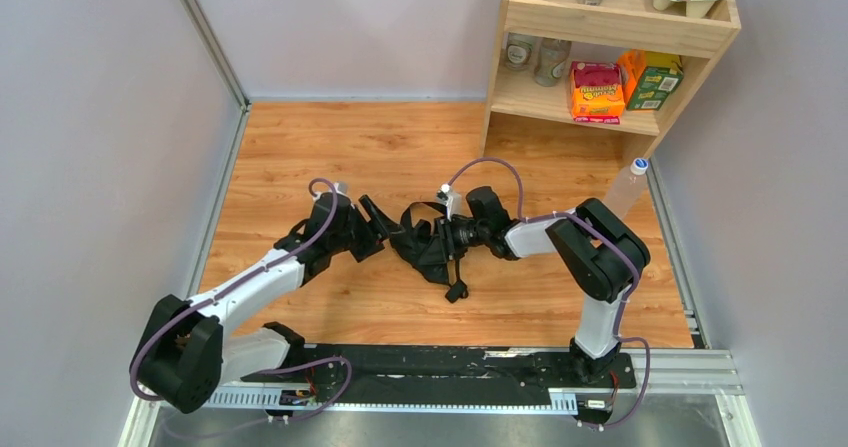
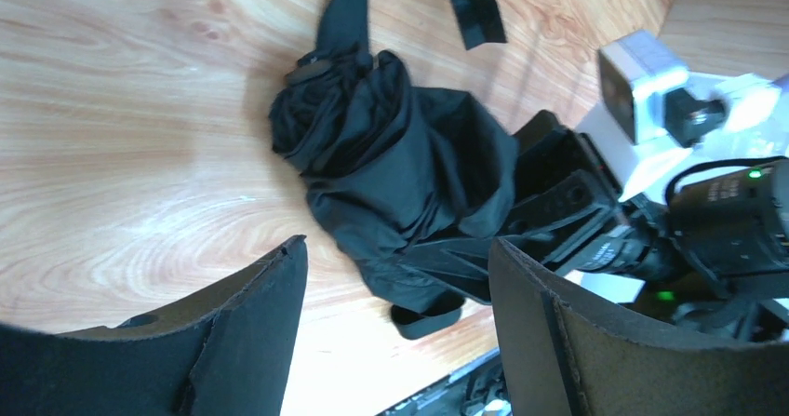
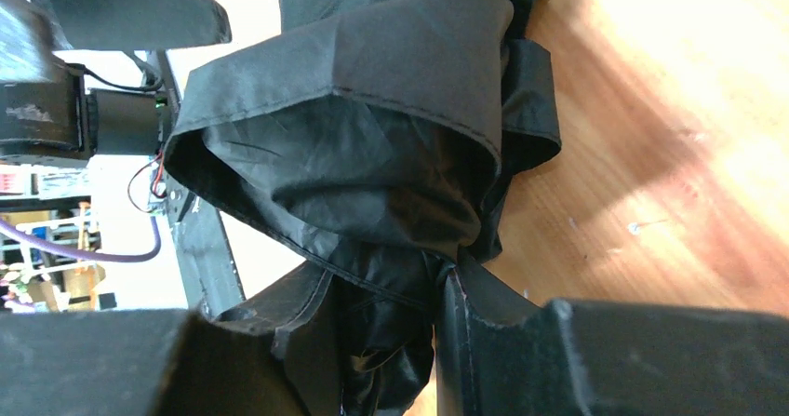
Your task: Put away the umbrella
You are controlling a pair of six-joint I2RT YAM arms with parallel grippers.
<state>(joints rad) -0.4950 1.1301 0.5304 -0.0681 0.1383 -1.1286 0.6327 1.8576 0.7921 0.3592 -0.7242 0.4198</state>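
- Black cloth, matte and crumpled into loose folds, makes up the umbrella (image 1: pixel 425 239), which lies in a heap on the wood-grain table (image 1: pixel 300 157).
- At the umbrella's right side is the right gripper (image 3: pixel 372 314). Its flat, blocky dark fingers (image 3: pixel 605 360) are closed in on a bunch of the cloth, which fills the narrow gap between them.
- Just left of the umbrella, the left gripper (image 2: pixel 395 248) has its broad, rough-edged pads (image 2: pixel 251 332) spread wide and holds nothing.
- A narrow strap (image 1: pixel 457 289) trails from the umbrella's near edge and ends in a small loop on the wood.
- Well beyond the umbrella and to its right stands a pale wooden shelf (image 1: pixel 600 25) carrying boxes and jars.
- Right of the umbrella, well apart, a clear plastic bottle (image 1: pixel 628 189) with a blue cap stands upright.
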